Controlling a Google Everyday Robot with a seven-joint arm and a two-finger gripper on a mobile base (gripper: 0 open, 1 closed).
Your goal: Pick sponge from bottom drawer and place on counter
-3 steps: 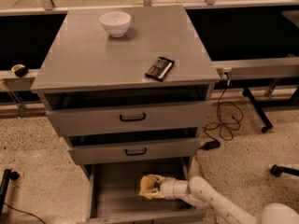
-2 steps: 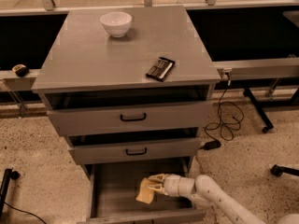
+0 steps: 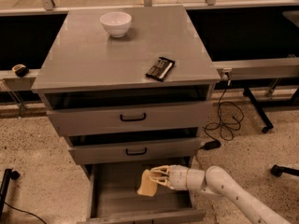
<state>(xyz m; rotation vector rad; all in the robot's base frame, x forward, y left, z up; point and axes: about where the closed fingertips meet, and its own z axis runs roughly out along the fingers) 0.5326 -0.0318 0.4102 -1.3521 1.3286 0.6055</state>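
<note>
Tool [image 3: 157,177] status: clenched on the sponge [image 3: 146,186], with my pale fingers [image 3: 160,171] closed over the pad's upper right edge. I hold the tool low and level, pointing left, above the open bottom drawer [image 3: 114,195]. My white arm [image 3: 230,189] reaches it from the lower right.

Sponge position: at the tool's tip and just below it. It hangs tilted, with its lower corner down toward the drawer floor. I cannot tell whether that corner touches the floor.

Drawer positions: the bottom drawer is pulled out beneath the tool, its grey floor extending to the tool's left. The middle drawer [image 3: 135,151] sits directly above the tool, slightly pulled out. The top drawer [image 3: 132,118] is above that one, also slightly pulled out.

Bench [image 3: 93,59]: well above the tool, forming the cabinet's flat grey top. A black packet [image 3: 160,69] lies on it almost straight above the tool, near the front edge. A white bowl [image 3: 116,23] stands upright farther back and to the tool's left, well apart from the packet.
</note>
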